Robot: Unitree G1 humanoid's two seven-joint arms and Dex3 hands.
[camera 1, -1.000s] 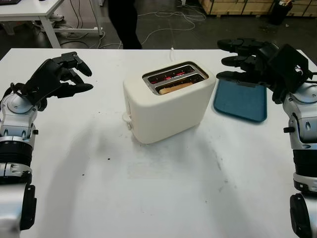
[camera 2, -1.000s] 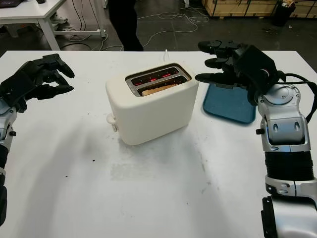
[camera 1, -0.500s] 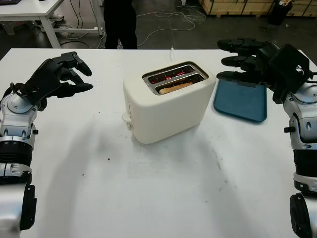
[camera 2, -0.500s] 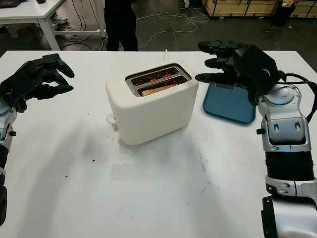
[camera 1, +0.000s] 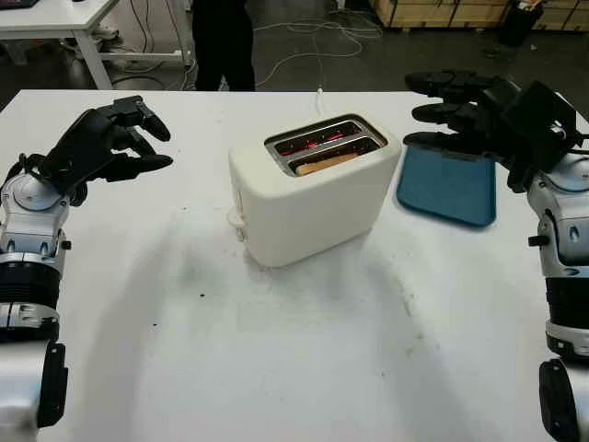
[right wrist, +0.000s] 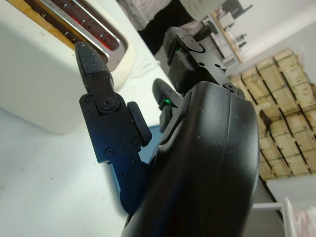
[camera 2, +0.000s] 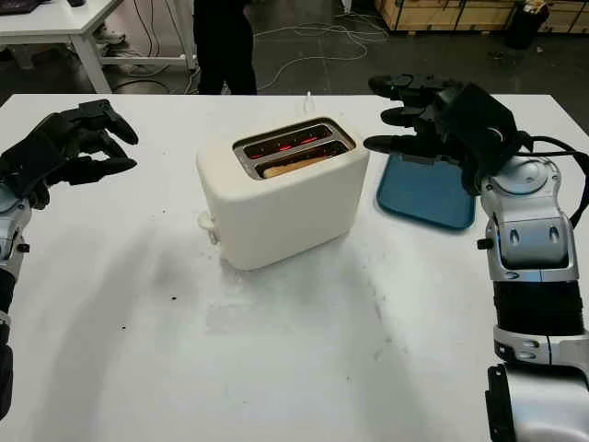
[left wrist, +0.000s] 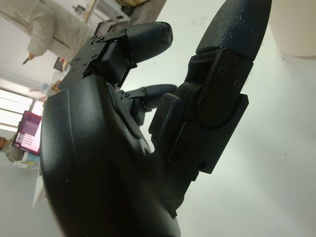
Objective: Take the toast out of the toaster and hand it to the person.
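Table (camera 1: pixel 304 359): white, under both hands.
Toaster (camera 1: pixel 313 189): between the hands, apart from each.
Tray (camera 1: pixel 448 187): blue, beneath the right hand (camera 1: pixel 460 112).
Hands: right open, empty; left hand (camera 1: pixel 110 143) nearly closed, empty.
Toast (camera 1: pixel 327 163): down in the slot nearer the robot.
Person (camera 1: pixel 224 41): standing beyond the table.
Progress: nothing grasped; lifting and handover remain.

You see a cream toaster (camera 1: pixel 313 193) with red-glowing slots, golden-brown toast (camera 1: pixel 327 163), a blue tray (camera 1: pixel 448 186), a white table (camera 1: pixel 276 350), black hands.
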